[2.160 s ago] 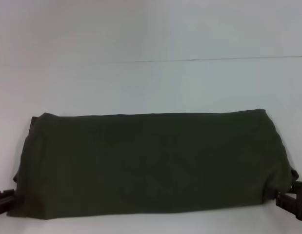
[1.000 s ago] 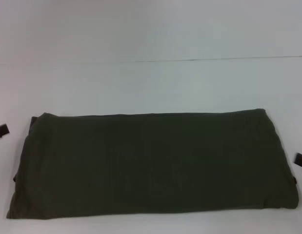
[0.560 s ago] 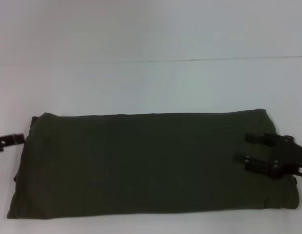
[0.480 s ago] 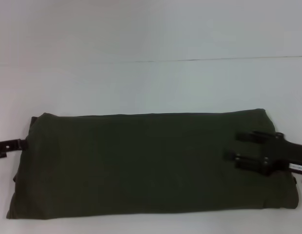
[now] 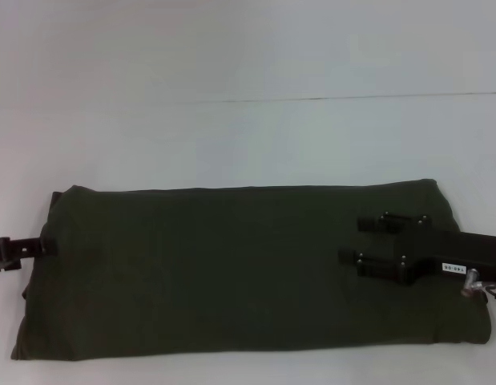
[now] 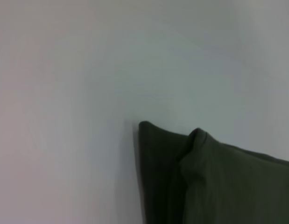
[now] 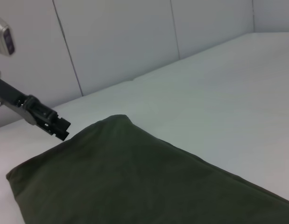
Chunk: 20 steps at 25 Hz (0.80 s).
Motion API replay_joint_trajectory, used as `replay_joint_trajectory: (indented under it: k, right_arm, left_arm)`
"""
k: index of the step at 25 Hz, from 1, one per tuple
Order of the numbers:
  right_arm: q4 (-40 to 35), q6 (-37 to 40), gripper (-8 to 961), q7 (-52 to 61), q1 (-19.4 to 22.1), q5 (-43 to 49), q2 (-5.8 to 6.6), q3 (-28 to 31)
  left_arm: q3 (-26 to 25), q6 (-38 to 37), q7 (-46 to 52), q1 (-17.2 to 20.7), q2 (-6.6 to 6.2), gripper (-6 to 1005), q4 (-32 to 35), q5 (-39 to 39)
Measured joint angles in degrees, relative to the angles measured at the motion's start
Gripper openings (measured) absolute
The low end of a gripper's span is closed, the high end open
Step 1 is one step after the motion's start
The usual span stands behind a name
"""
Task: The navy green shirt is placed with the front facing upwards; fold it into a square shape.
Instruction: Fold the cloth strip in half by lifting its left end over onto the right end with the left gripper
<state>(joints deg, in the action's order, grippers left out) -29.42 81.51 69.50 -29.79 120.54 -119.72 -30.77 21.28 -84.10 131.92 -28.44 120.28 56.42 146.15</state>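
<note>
1. The shirt [image 5: 248,269] lies flat at the near part of the tabletop [image 5: 248,136], already folded into a long band running left-right. No lettering or collar shows; plain olive side is up.
2. Handling, my guess: light, soft, limp cotton in several layers. It'll sag and drag if lifted by one point, and the layers may slip apart. It isn't fragile.
3. Right end effector [image 5: 361,241] hangs over the shirt's right third, pointing left. Fingers are spread fairly wide w/ nothing between them. Can't tell if it touches the cloth.
4. Left end effector [image 5: 27,247] sits at the shirt's left edge, about mid-height. Only a thin dark bar shows, so can't tell its opening, but it grips nothing.
5. Where to grab: prob. the two right-end corners or the right short edge, pinching all layers, then carry it leftward to halve the band.
6. Edges: near long edge is close to the frame bottom, so little room there. Left end looks lumpy in the left wrist view, w/ a bump in the fold.
7. Far side: wide bare tabletop beyond the shirt up to the wall panels, w/ plenty of room.
</note>
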Motion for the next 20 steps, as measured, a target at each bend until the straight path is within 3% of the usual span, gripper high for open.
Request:
replay_joint_trajectory:
  k: [20]
  right_arm:
    - [2.1,-1.0,764,0.0,-0.5,-0.3,0.02,-0.2]
  left_arm:
    - [1.3,3.1,-0.5,0.5,0.66,864,-1.3,2.9]
